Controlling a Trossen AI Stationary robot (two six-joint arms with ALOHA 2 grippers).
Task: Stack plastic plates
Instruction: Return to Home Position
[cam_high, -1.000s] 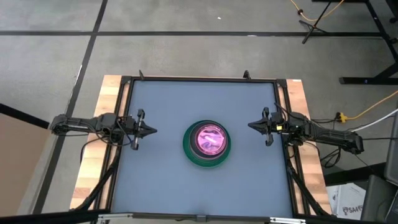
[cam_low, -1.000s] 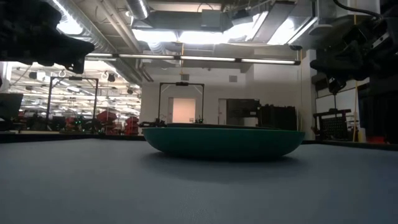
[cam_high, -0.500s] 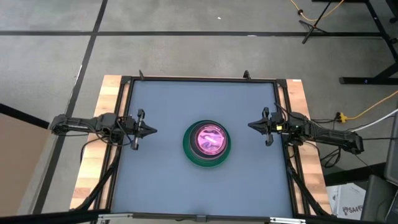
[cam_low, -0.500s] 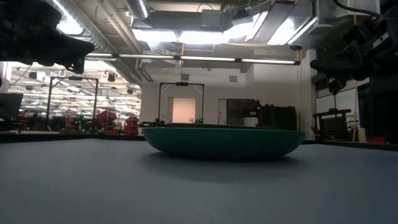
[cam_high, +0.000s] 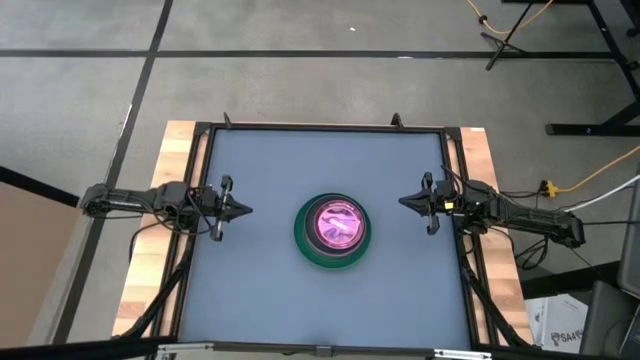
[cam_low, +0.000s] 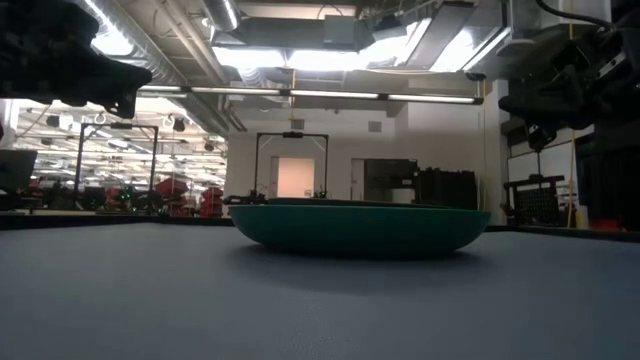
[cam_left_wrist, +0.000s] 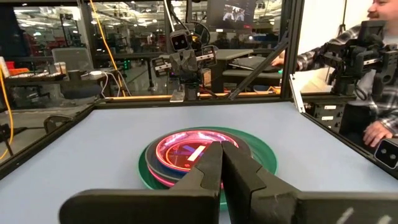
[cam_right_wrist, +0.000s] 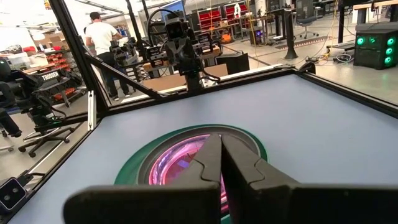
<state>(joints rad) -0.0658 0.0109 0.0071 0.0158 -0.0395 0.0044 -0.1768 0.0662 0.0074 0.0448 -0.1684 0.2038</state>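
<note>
The plates stand in one stack at the table's middle: the large dark green plate (cam_high: 333, 250) rests by its base on the mat, with the hot pink plate and translucent small ones (cam_high: 338, 222) nested inside it. The stack also shows as the green plate (cam_low: 360, 228) in the low view, the stack (cam_left_wrist: 199, 154) in the left wrist view and the stack (cam_right_wrist: 186, 163) in the right wrist view. My left gripper (cam_high: 246, 211) hangs shut above the table's left side, pointing at the stack. My right gripper (cam_high: 403, 202) hangs shut above the right side, facing it.
A dark frame (cam_high: 320, 127) runs round the blue-grey mat. Open mat lies on every side of the stack. People show beyond the table: a person in a plaid sleeve (cam_left_wrist: 379, 93) and a person standing far off (cam_right_wrist: 102, 37).
</note>
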